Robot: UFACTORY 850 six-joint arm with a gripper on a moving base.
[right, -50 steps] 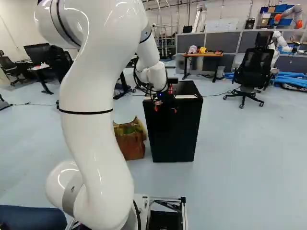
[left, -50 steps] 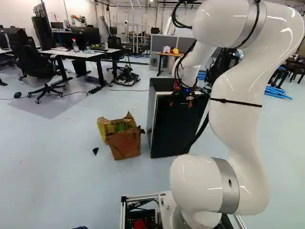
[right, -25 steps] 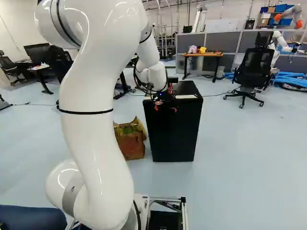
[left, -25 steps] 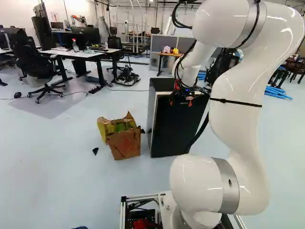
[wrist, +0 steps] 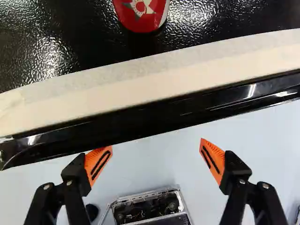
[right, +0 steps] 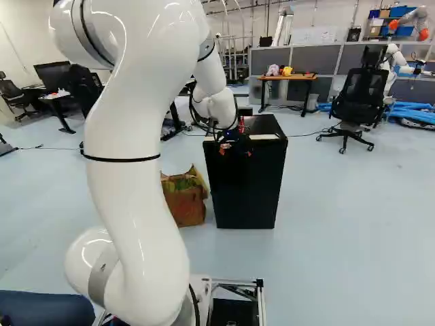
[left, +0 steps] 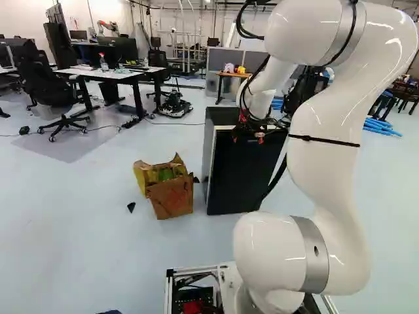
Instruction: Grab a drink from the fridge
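two fingers (wrist: 97,165) parted by the fridge (left: 209,154)

our pincer (wrist: 154,146) grips nothing, its fingers wide apart near the fridge's upper front edge. we judge we are lining up on the door (right: 249,187), which looks shut; next we need a sure hold there, then a gentle pull. a red can (wrist: 142,15) rests on the fridge's top (wrist: 42,44); any drink inside is hidden. beside the fridge, a cardboard box (left: 171,199) stands on pale floor (left: 78,255); desks (left: 112,74) lie beyond.
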